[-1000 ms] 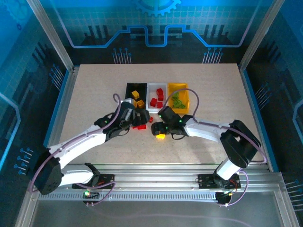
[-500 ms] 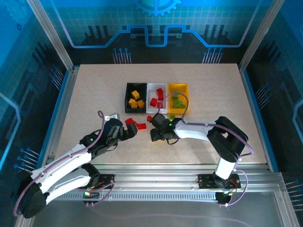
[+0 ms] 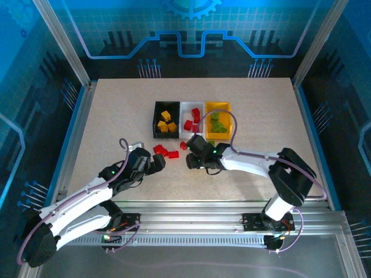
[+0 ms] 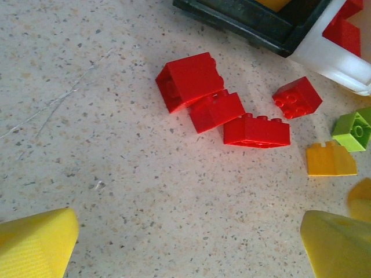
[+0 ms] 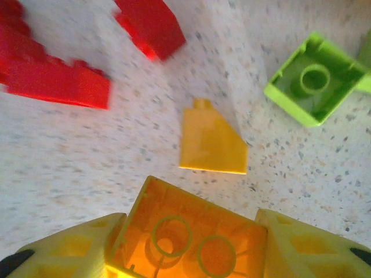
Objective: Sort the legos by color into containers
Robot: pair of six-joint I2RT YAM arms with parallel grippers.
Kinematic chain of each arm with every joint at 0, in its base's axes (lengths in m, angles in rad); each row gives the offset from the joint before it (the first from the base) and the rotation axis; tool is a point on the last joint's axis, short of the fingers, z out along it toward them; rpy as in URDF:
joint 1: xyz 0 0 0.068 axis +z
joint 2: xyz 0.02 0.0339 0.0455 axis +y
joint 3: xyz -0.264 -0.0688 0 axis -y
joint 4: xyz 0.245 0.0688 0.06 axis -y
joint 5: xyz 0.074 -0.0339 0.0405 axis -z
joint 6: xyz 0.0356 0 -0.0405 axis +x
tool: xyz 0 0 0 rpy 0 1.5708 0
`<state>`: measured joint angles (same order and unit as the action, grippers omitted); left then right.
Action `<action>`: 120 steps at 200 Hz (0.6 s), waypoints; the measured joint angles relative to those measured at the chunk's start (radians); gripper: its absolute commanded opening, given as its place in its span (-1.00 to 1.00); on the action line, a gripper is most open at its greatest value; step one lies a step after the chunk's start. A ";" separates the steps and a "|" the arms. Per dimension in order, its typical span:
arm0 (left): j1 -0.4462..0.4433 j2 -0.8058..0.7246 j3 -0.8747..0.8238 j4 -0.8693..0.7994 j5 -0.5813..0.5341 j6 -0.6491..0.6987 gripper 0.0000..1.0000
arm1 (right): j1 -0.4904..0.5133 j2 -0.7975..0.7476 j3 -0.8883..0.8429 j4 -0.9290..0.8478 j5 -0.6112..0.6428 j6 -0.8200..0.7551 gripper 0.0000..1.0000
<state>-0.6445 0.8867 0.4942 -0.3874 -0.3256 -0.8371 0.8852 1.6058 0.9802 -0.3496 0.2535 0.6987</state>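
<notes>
Three containers stand in a row: a black bin [image 3: 155, 120] with yellow-orange legos, a white bin [image 3: 192, 104] with red ones, a yellow-orange bin [image 3: 218, 104] with green ones. Loose red legos [image 3: 165, 152] lie just in front of them. My right gripper [image 5: 191, 246] is shut on a yellow-orange brick [image 5: 191, 229], its hollow underside facing the camera, held just above the table. Beneath it lie a yellow-orange sloped brick [image 5: 210, 142] and a green brick [image 5: 313, 78]. My left gripper [image 4: 191, 243] stands open and holds nothing, short of the red bricks [image 4: 215, 110].
In the left wrist view the black bin's corner [image 4: 243, 23] and the white bin's corner [image 4: 330, 55] sit behind the red pile, with a green brick [image 4: 352, 130] and a yellow-orange sloped one [image 4: 329, 159] to its right. Bare tabletop [image 3: 116, 116] spreads left of the bins.
My right gripper's fingers have come together on the yellow-orange brick. My left arm pulled back from the bins toward the near edge a second ago and has since held still, open.
</notes>
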 measured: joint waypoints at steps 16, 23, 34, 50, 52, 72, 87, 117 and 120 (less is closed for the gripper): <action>0.000 -0.001 -0.001 -0.008 0.000 -0.004 0.98 | -0.001 -0.016 0.047 -0.012 -0.011 -0.034 -0.05; 0.000 -0.004 -0.002 -0.009 0.000 -0.006 0.98 | -0.002 -0.006 0.088 -0.017 -0.021 -0.053 -0.05; 0.000 -0.009 -0.005 -0.010 0.000 -0.011 0.98 | -0.003 0.017 0.159 -0.023 -0.034 -0.078 -0.03; 0.000 -0.018 -0.007 -0.016 0.000 -0.022 0.98 | -0.010 0.079 0.282 -0.028 -0.051 -0.110 -0.03; 0.000 -0.019 -0.007 -0.018 0.000 -0.022 0.98 | -0.013 0.090 0.302 -0.028 -0.055 -0.116 -0.02; 0.000 -0.039 -0.008 -0.030 0.000 -0.027 0.98 | -0.040 0.201 0.461 -0.028 -0.082 -0.143 -0.01; 0.000 -0.056 -0.013 -0.032 0.000 -0.029 0.98 | -0.068 0.300 0.584 -0.039 -0.097 -0.158 0.01; 0.000 -0.072 -0.026 -0.043 0.000 -0.031 0.98 | -0.111 0.484 0.774 -0.042 -0.133 -0.176 0.08; 0.000 -0.072 -0.027 -0.045 0.001 -0.031 0.98 | -0.116 0.500 0.787 -0.043 -0.136 -0.179 0.09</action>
<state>-0.6445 0.8150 0.4671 -0.4328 -0.3248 -0.8684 0.7696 2.1059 1.7668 -0.3927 0.1173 0.5201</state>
